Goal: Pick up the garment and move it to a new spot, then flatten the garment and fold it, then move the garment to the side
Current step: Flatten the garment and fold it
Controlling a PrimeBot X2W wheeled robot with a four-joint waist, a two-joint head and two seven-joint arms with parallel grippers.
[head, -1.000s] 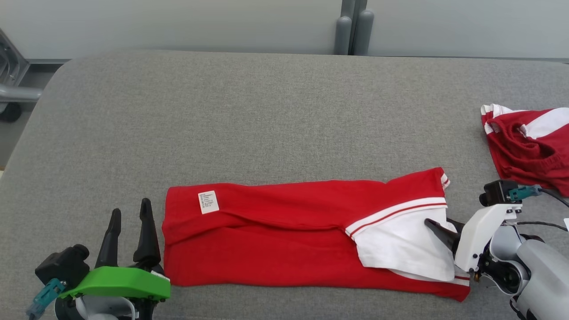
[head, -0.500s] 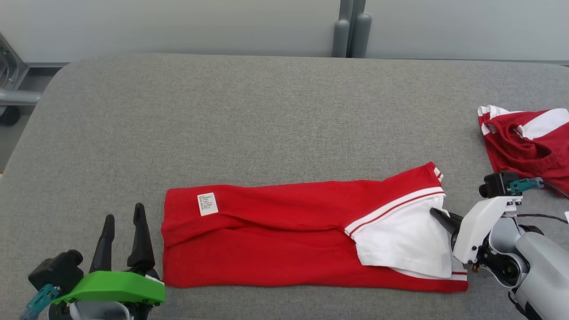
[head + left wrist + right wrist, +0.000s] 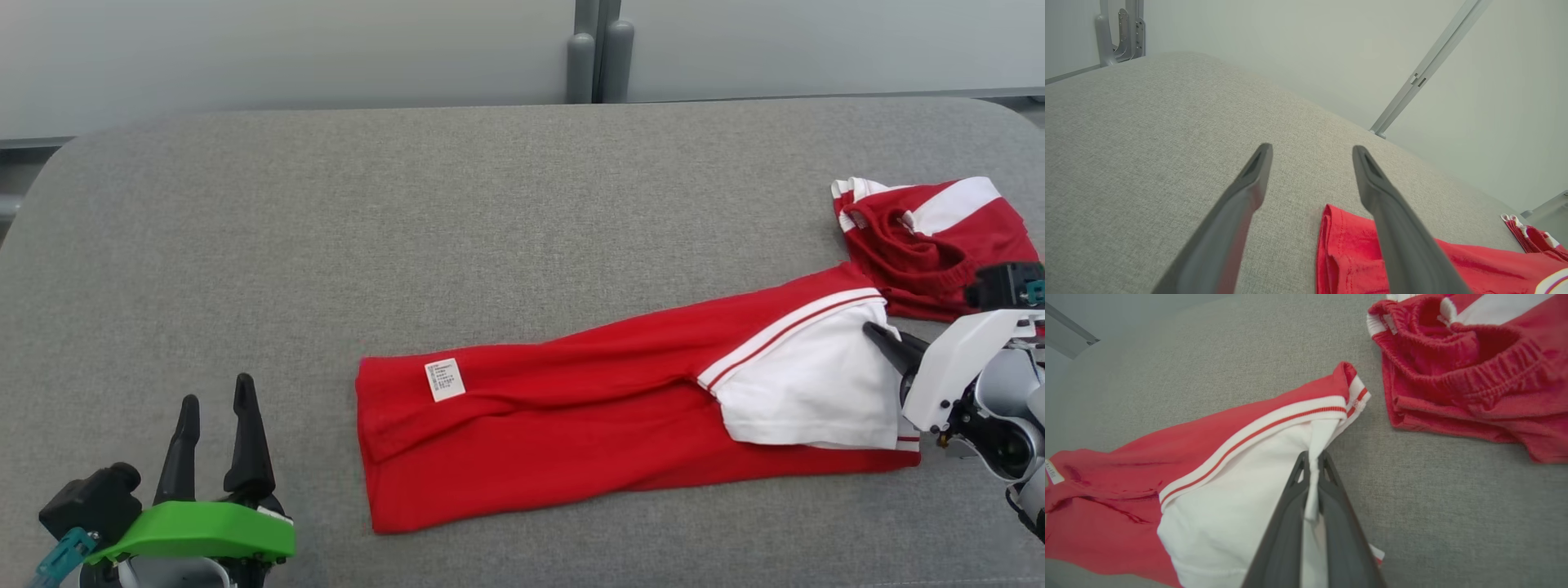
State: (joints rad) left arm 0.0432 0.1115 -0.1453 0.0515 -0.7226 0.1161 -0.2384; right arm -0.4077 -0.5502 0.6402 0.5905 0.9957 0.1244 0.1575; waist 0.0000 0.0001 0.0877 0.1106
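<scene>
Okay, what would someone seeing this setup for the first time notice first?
The long red garment with a white panel, lying folded across the middle of the grey table, stands out first. At its right end the right gripper is shut on the white cloth, near a second bunched red and white garment. The left gripper sits open at the lower left, apart from the cloth.

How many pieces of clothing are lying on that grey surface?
2. The long folded garment lies at centre, its white end pinched by the right gripper; a bunched second garment sits at the far right. None seem hidden.
</scene>
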